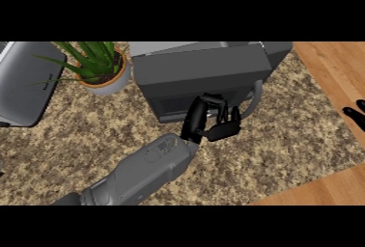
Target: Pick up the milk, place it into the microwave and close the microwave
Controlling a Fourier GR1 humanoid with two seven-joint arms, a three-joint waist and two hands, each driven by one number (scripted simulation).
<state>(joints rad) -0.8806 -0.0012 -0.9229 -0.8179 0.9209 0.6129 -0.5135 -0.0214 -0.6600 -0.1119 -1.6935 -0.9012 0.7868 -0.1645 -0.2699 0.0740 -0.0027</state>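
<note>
- Watching the left hand [220, 126] at the middle of my head view: its fingers [229, 115] are bent, holding nothing, their tips up against the lower front of the microwave [206, 70].
- Its grey forearm [146, 173] slants in from lower left.
- As far as I can see, the microwave door [175, 102] lies flat to the body, with a curved handle [254, 99] just right of the hand.
- The milk is not in my view; I cannot tell where it is.
- The right hand [354, 114] shows at the right edge; I cannot tell its state.
- A potted plant [96, 65] and a grey appliance [25, 82] stand left on the speckled counter [299, 135].
</note>
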